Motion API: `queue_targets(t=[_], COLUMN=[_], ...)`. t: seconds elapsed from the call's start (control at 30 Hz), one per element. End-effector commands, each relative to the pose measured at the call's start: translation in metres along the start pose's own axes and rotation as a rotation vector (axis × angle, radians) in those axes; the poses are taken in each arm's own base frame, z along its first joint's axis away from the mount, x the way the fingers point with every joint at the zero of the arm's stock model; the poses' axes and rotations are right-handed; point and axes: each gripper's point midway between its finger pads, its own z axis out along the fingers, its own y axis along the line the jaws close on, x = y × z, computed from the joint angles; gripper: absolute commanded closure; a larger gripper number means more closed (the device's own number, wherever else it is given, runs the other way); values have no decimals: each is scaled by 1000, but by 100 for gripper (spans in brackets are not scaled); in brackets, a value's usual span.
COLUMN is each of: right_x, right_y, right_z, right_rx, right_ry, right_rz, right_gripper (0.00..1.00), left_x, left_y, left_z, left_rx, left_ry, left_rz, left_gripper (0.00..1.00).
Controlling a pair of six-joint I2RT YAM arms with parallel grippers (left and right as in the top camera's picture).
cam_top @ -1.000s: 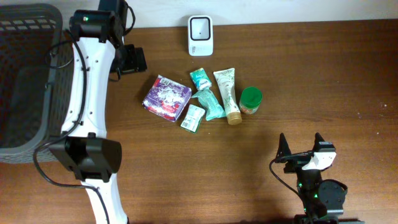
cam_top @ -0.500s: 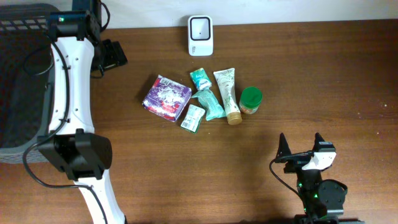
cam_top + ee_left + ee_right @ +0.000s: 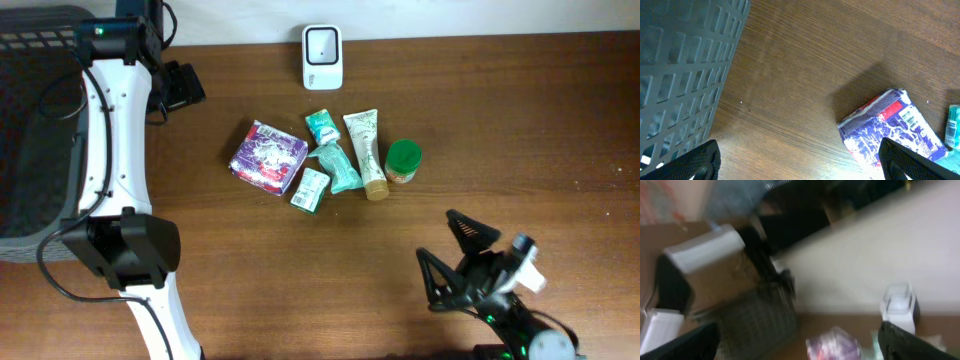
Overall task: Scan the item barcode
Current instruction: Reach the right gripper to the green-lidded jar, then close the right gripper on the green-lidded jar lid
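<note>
The white barcode scanner [image 3: 322, 56] stands at the table's far edge. Below it lies a cluster of items: a purple packet [image 3: 268, 156], small green sachets [image 3: 331, 150], a cream tube [image 3: 365, 150] and a green-lidded jar [image 3: 404, 161]. My left gripper [image 3: 190, 88] hovers open, left of the cluster and beside the basket; its wrist view shows the purple packet [image 3: 895, 130] near the right fingertip [image 3: 905, 160]. My right gripper [image 3: 433, 233] is open and empty near the front edge. Its blurred view shows the scanner [image 3: 899, 305] and purple packet [image 3: 832, 347].
A dark grey slotted basket [image 3: 35, 120] fills the left side, also seen in the left wrist view as the basket wall [image 3: 685, 60]. Bare wooden tabletop [image 3: 520, 120] stretches right of the items.
The left arm swung left toward the basket a second ago and has held still since. The right gripper has just tilted and shifted left, blurring its view.
</note>
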Motion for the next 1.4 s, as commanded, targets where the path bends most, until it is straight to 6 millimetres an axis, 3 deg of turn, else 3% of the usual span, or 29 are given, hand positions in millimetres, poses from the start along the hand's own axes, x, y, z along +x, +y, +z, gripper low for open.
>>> queue_targets(t=[0.0, 0.1, 0.2, 0.33, 0.43, 0.5, 0.57, 0.63, 0.73, 0.8, 0.9, 0.97, 1.03, 1.1, 1.27, 1.37], right_x=[-60, -95, -115, -114, -79, -49, -5, 31, 98, 130, 136, 119, 112, 115, 147, 165], right_y=[11, 26, 21, -28, -63, -76, -89, -100, -136, -155, -185, -215, -236, -243, -244, -232], right_z=[-1, 9, 36, 69, 78, 81, 102, 110, 104, 97, 89, 89, 102, 113, 101, 100], right_rx=[40, 76, 172, 406, 520, 559, 522, 500, 548, 565, 712, 881, 918, 904, 1016, 1048], right_ry=[-209, -205, -38, 359, 694, 904, 1079, 1169, 1332, 1403, 1407, 1352, 1274, 1240, 1258, 1281], right_rz=[-16, -167, -261, -224, -1, 137, 260, 348, 465, 517, 436, 313, 219, 201, 353, 405], right_gripper=[1, 2, 2, 2, 2, 2, 2, 2, 2, 2, 2, 2, 1, 1, 1, 1], left_x=[3, 3, 3, 3, 3, 3, 3, 3, 3, 3, 3, 3, 3, 3, 3, 3], left_y=[0, 0, 0, 0, 0, 0, 0, 0, 0, 0, 0, 0, 0, 0, 0, 0], left_z=[8, 8, 8, 8, 8, 8, 8, 8, 8, 8, 8, 8, 8, 8, 8, 8], left_rx=[-6, -6, -6, -6, -6, -6, -6, -6, -6, -6, -6, -6, -6, -6, -6, -6], left_ry=[21, 21, 21, 21, 21, 21, 21, 21, 21, 21, 21, 21, 21, 21, 21, 21], left_rz=[-11, -11, -11, -11, -11, -11, -11, -11, -11, -11, -11, -11, -11, -11, -11, -11], left_gripper=[1, 1, 1, 1, 1, 1, 1, 1, 1, 1, 1, 1, 1, 1, 1, 1])
